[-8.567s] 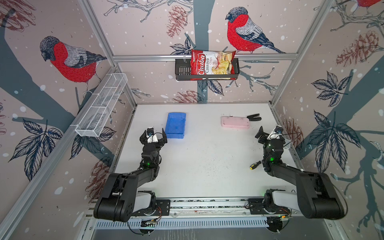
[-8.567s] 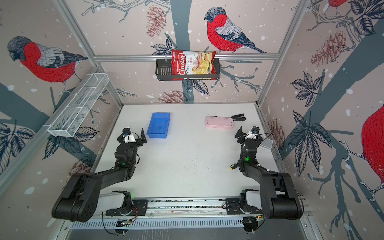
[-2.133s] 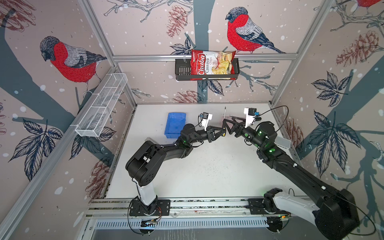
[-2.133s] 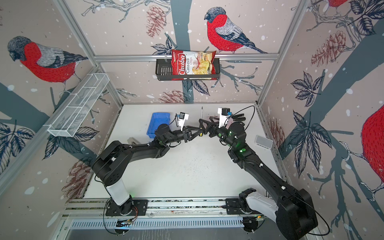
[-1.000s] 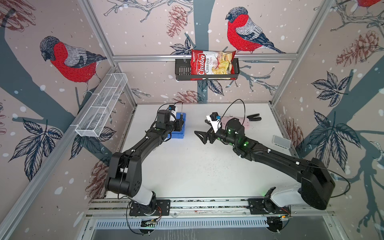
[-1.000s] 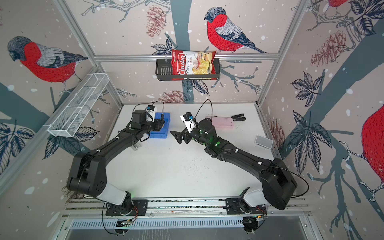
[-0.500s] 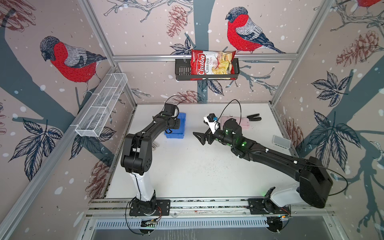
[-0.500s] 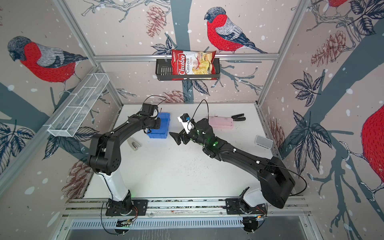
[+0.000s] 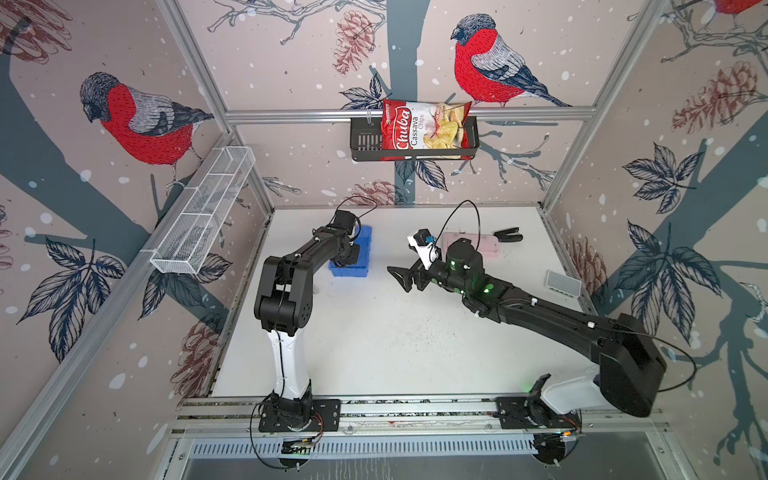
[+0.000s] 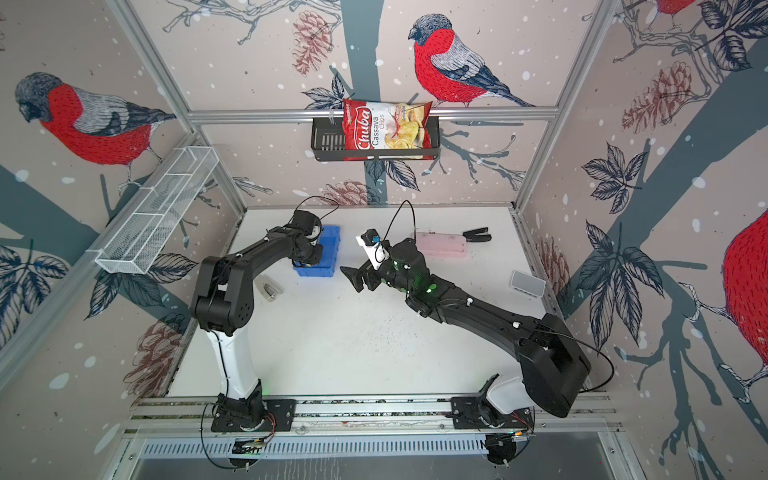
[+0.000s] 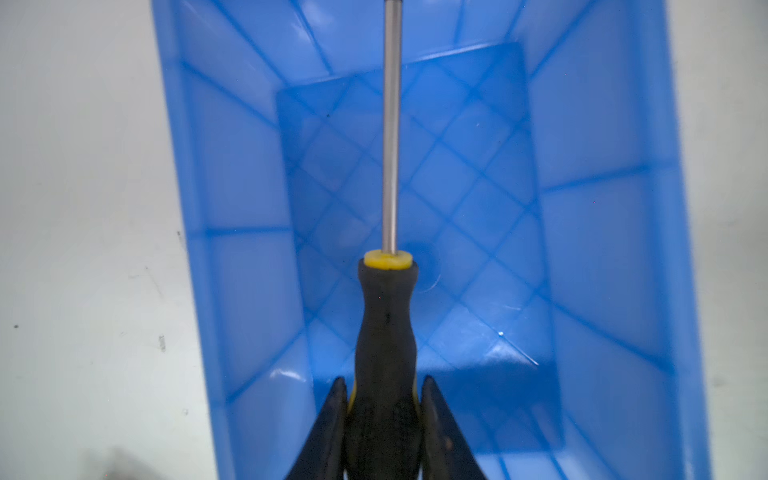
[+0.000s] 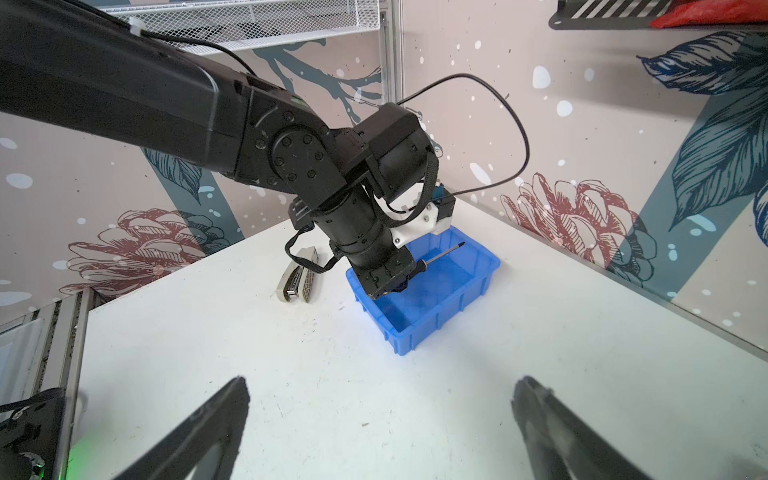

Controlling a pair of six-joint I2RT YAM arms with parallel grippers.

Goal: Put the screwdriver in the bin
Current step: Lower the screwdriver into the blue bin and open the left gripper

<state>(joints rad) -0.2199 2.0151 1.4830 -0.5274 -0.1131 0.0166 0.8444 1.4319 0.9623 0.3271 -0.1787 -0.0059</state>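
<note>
The screwdriver (image 11: pixel 386 328), with a black handle, a yellow collar and a thin silver shaft, is clamped by its handle in my left gripper (image 11: pixel 384 379), which is shut on it. It hangs just above the floor of the blue bin (image 11: pixel 602 208), its shaft running along the bin's length. The right wrist view shows the screwdriver (image 12: pixel 440 255) tilted inside the bin (image 12: pixel 449 307), tip raised near the far rim. Both top views show the left gripper (image 9: pixel 347 259) over the bin (image 9: pixel 359 272) at the back left. My right gripper (image 9: pixel 401 276) (image 12: pixel 383 380) hovers open and empty to the bin's right.
A pink tray (image 9: pixel 478 245) and black pliers (image 9: pixel 509 235) lie at the back right, a small grey box (image 9: pixel 563 282) by the right wall. A metal stapler-like tool (image 10: pixel 269 291) lies left of the bin. A wire mesh basket (image 9: pixel 203 216) hangs on the left wall.
My left gripper has come down a little over the bin, still holding the screwdriver. The right arm has hardly moved and its gripper stays open.
</note>
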